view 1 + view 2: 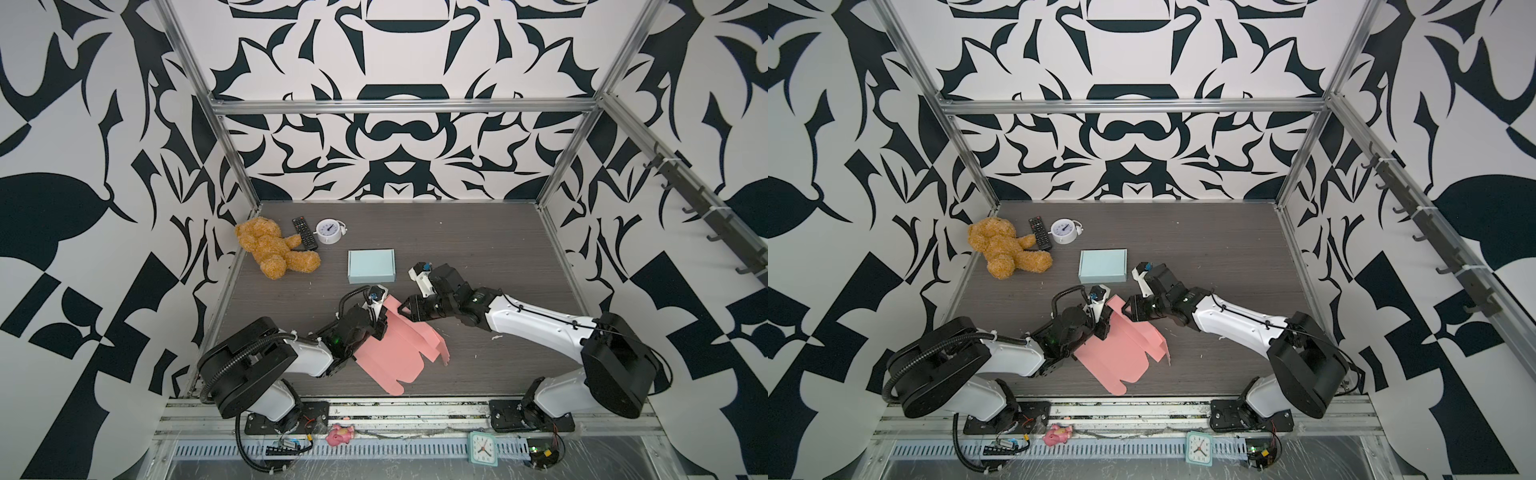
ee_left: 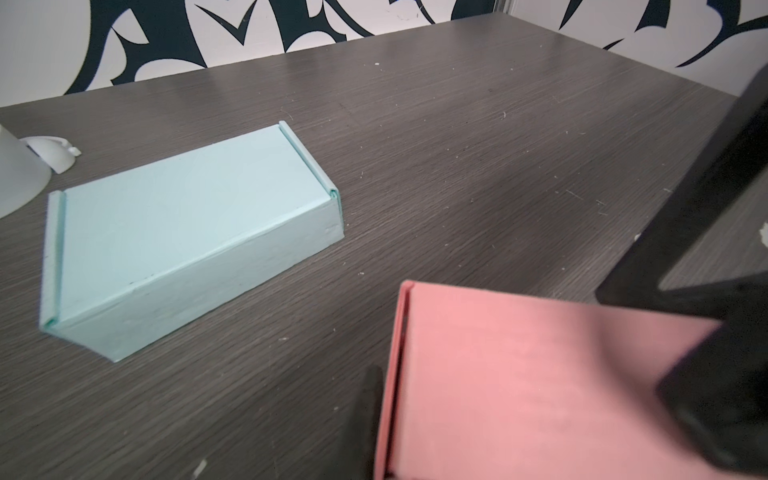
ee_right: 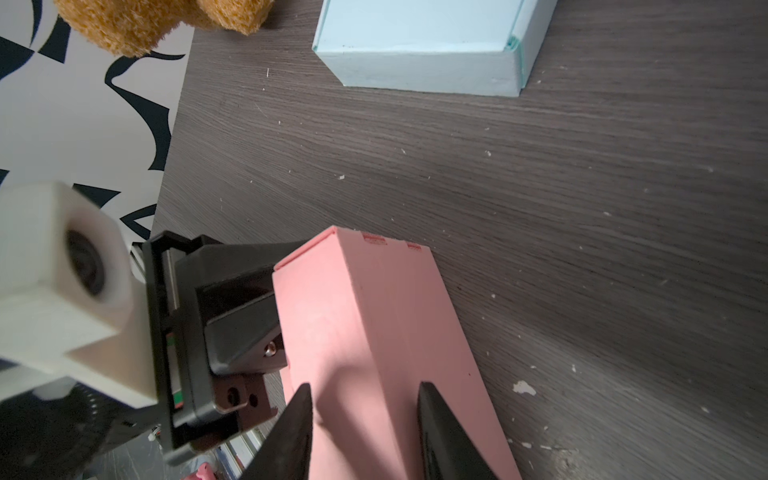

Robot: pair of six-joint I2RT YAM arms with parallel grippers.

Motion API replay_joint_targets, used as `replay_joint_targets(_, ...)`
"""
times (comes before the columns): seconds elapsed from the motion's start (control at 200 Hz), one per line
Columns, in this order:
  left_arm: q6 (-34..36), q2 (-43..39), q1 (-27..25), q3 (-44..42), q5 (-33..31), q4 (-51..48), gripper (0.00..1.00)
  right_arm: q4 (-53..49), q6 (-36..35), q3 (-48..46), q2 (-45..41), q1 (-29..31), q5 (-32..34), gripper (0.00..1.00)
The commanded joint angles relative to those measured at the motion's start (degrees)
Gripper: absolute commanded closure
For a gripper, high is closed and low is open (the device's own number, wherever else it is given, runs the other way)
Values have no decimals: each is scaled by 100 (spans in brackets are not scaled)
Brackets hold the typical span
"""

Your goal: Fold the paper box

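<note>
Wall-folding is judged underway: the pink paper box, lying at the front of the table, is pinched at a raised wall by the left gripper, the right gripper is held above it with jaws spread, and firm creasing is called for next.

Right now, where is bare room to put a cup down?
Free: the wide table between the blue box and the right wall. Crowded: the far left corner with teddy bear, remote, clock; the pink paper box in front.

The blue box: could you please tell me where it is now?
In both top views the blue box sits near the middle of the table, right of the teddy bear and just beyond the pink cardboard.
</note>
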Motion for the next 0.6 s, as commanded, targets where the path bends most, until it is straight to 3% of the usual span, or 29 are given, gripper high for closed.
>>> replay_joint_targets(0.0,14,83,-5,82,8,-70,86,-37,0,86,-199,23,63,57)
replay_joint_targets(0.245,47,-76,-5,56,-10,-85,88,-112,-25,112,-293,20,146,57)
replay_joint_targets(0.37,-138,-349,-5,41,-19,-335,89,-773,-333,516,-575,26,422,54)
replay_joint_targets(0.595,-834,-1407,-3,496,-367,-2271,89,-2179,-999,1402,-1409,73,1316,52)
